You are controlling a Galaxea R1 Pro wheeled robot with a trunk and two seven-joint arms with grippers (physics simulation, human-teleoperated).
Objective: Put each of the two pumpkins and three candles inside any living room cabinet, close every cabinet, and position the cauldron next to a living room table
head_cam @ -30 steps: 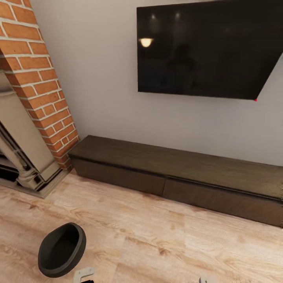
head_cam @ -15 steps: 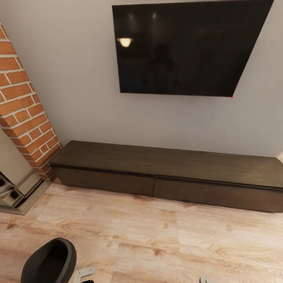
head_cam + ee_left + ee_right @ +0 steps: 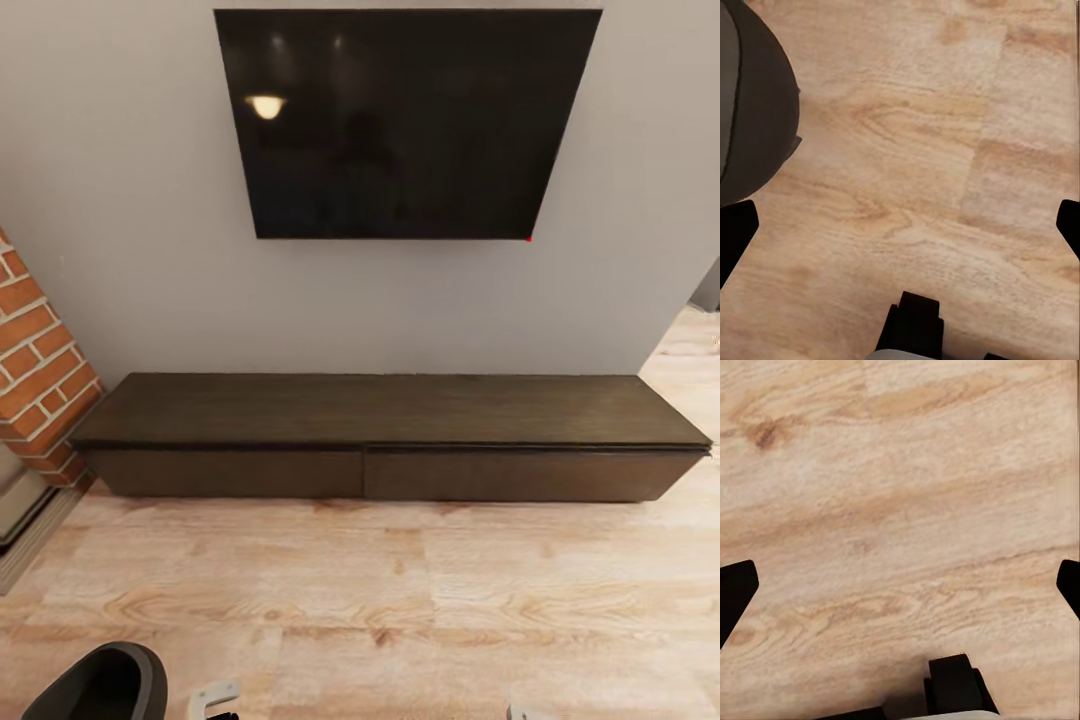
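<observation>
Cabinet (image 3: 390,440) stood shut against the far wall; cauldron (image 3: 95,688) sat on the near-left floor.

The head view showed the long dark-brown cabinet with both flat fronts flush, under a black television (image 3: 400,125), brick column (image 3: 35,385) at far left. The left wrist view caught the cauldron's dark rounded side (image 3: 754,105) beside the left gripper (image 3: 900,225), fingers spread wide over the plank floor (image 3: 945,150). The right gripper (image 3: 900,585) hung likewise spread, above bare planks.
</observation>
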